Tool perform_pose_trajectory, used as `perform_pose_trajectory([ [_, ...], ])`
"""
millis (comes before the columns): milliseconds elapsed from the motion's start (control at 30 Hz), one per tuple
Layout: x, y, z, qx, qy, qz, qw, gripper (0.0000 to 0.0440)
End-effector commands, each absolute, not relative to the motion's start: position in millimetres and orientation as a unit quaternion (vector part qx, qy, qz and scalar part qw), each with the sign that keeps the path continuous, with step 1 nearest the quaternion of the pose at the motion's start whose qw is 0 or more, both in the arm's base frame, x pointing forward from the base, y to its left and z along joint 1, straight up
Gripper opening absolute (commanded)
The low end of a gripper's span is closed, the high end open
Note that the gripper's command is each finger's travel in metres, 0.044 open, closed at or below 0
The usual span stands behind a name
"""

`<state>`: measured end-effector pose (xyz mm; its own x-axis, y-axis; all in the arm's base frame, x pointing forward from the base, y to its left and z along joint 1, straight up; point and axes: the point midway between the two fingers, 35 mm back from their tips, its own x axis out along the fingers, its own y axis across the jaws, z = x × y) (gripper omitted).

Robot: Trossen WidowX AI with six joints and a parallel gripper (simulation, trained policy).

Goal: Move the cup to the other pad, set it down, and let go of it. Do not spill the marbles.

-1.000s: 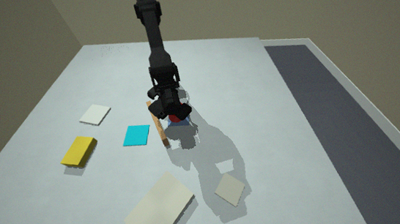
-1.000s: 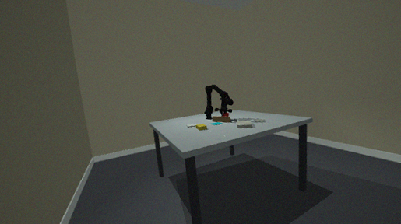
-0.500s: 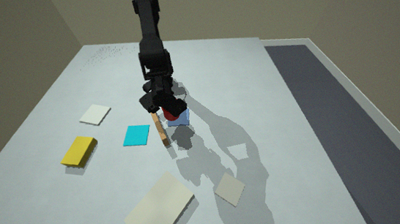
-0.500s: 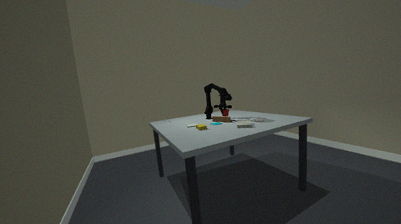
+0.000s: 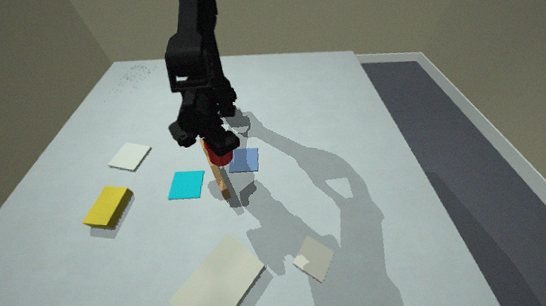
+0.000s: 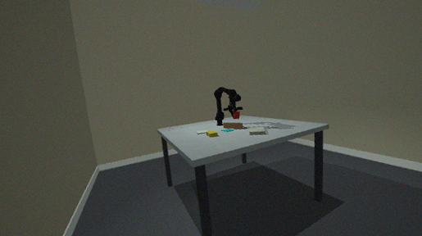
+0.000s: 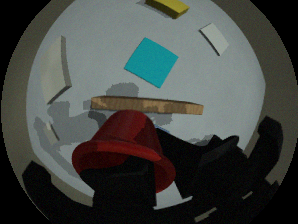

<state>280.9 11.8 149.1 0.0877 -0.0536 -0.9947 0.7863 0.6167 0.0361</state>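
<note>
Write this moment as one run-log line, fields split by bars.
hand: shut on red cup | cup: raised | wooden bar: on table | marbles: not visible
</note>
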Motion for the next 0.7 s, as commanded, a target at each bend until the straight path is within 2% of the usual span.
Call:
perform_pose_trajectory([
  [0, 290.1, -0.3, 162.0, 0.324, 0.573, -0.316, 0.683, 0.0],
  [667, 324.3, -70.9, 156.2, 0.369, 0.5, -0.357, 0.698, 0.0],
])
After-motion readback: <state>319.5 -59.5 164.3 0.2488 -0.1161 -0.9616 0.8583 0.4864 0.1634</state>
